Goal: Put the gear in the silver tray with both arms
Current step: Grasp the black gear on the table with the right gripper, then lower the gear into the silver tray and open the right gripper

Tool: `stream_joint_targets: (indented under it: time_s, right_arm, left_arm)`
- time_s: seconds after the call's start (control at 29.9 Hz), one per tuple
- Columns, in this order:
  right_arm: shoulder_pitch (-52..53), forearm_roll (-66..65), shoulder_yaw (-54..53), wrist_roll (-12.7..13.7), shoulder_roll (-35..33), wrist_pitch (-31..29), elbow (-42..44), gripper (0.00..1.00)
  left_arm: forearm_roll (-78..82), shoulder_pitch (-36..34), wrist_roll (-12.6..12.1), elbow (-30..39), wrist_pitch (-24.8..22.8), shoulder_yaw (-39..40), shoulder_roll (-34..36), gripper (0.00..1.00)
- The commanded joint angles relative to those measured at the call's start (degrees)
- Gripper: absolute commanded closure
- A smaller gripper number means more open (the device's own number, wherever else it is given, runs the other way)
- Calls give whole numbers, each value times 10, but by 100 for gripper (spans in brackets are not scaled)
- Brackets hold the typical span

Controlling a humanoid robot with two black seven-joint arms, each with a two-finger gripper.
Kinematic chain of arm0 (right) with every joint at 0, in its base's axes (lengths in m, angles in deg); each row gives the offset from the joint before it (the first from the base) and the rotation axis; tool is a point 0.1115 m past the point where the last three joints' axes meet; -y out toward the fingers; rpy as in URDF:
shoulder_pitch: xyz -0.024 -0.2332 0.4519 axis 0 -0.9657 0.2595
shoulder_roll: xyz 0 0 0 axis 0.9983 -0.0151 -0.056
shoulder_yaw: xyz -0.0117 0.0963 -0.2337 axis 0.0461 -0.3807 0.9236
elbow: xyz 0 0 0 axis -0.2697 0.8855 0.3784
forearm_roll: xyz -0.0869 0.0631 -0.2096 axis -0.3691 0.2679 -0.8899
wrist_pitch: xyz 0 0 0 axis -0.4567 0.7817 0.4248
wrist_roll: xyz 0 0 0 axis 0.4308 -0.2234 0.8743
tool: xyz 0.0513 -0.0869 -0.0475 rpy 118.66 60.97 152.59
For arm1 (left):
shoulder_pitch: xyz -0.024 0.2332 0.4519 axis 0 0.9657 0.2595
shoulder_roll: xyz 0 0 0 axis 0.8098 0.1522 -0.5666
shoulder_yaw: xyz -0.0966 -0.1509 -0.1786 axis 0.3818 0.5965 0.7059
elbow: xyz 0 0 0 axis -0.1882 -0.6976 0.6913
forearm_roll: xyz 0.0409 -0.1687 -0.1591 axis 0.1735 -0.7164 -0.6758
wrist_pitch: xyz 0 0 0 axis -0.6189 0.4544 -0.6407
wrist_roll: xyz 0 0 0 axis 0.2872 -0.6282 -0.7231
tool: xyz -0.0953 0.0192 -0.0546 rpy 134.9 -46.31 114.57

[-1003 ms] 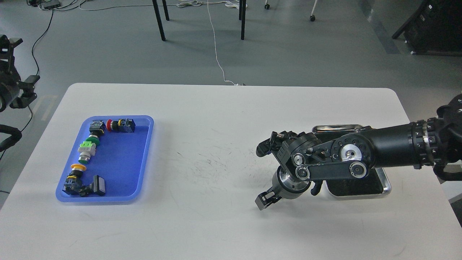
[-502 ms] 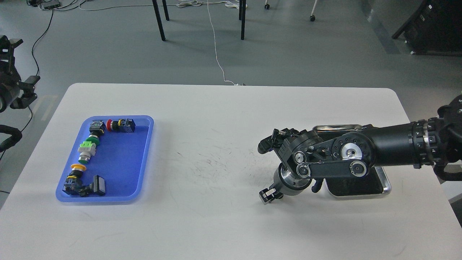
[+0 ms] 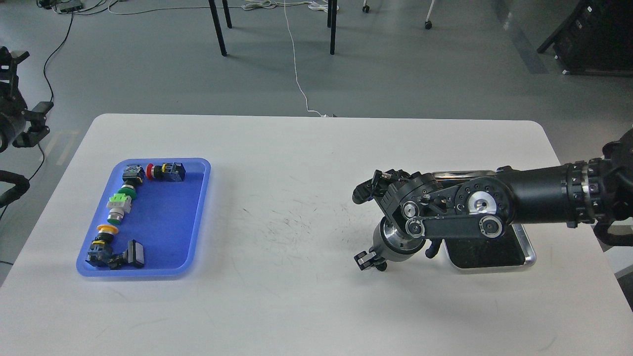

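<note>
The silver tray lies on the right side of the white table, mostly hidden behind my right arm; only its far rim and near right corner show. My right gripper hangs low over the table just left of the tray, pointing down and towards me. It is small and dark, so its fingers cannot be told apart. A small dark toothed piece, possibly the gear, shows at its tips. My left gripper is off the table at the far left edge, well away from both trays.
A blue plastic tray on the left holds several push-button switches along its left and far sides. The table has dark scuff marks in the middle. Chair legs and cables are on the floor beyond.
My right wrist has turned and the gripper has drawn slightly right, closer to the silver tray. The left arm has barely shifted.
</note>
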Motion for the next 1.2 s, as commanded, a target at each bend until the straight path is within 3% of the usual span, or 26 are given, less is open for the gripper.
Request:
stream_joint_targets:
  time_s: [0.0,0.27,0.64,1.17]
  right_arm:
    - [3,2,-29,0,-14,0,-7,92]
    - [21,3,-131,0,-99,0,-20,92]
    - [31,-13,-169,-8,-340,0,-12,93]
    - [-153,-115,-211,-16,-362,0,15,94]
  left_arm:
    - [0,0,0,0,0,0,0,2]
    - [1,-1,0,0,0,0,2,2]
    - [1,-1,1,-10,0,-6,-1,2]
    - [2,-8,0,-12,-1,-7,0,2]
